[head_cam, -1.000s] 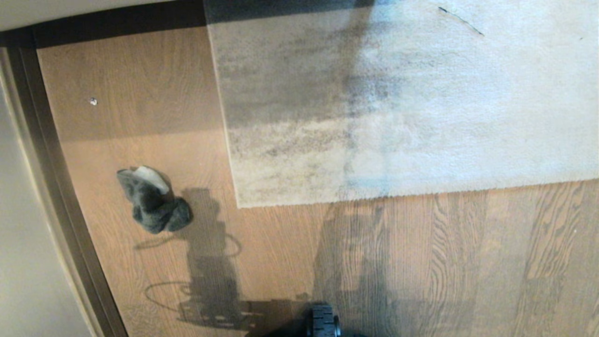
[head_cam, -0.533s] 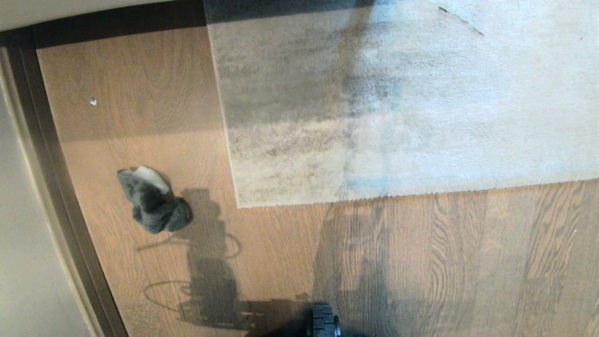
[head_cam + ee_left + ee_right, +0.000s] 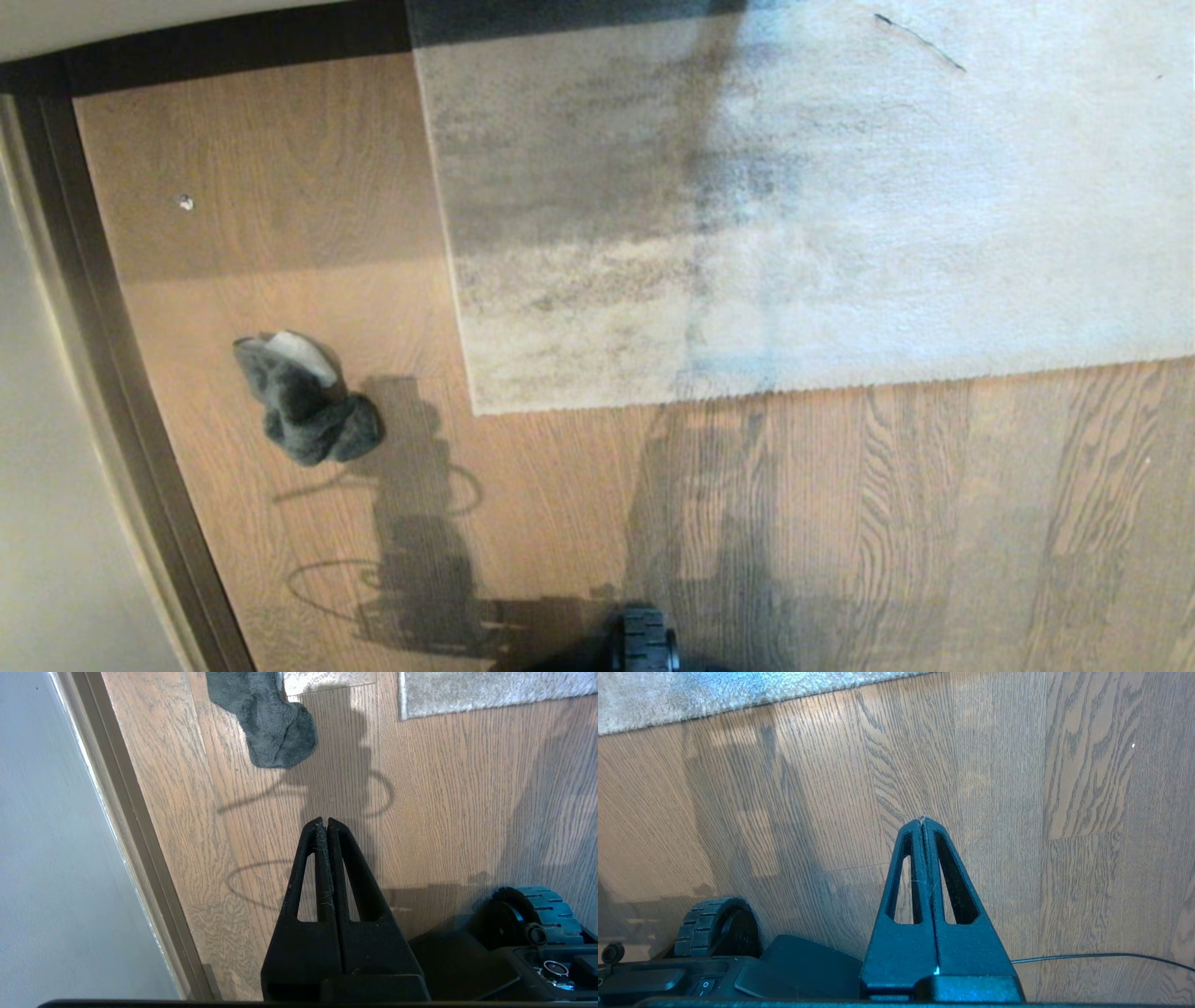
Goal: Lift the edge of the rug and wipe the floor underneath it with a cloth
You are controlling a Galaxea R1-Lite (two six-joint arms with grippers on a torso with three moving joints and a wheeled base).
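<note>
Change: nothing has moved since the earlier frame; cloth, rug and shadows hold their places.
Cloth (image 3: 306,399): crumpled on the floor (image 3: 840,523) at centre left of the head view, well apart from the rug edge (image 3: 747,392).
Rug edge: flat on the boards, its square corner just left of centre.
Left gripper (image 3: 325,821): fingers pressed together, empty, above bare floor near the cloth.
Right gripper (image 3: 923,820): fingers pressed together, empty, above bare floor.
Wheel (image 3: 644,642): black, at the bottom edge of the head view.
</note>
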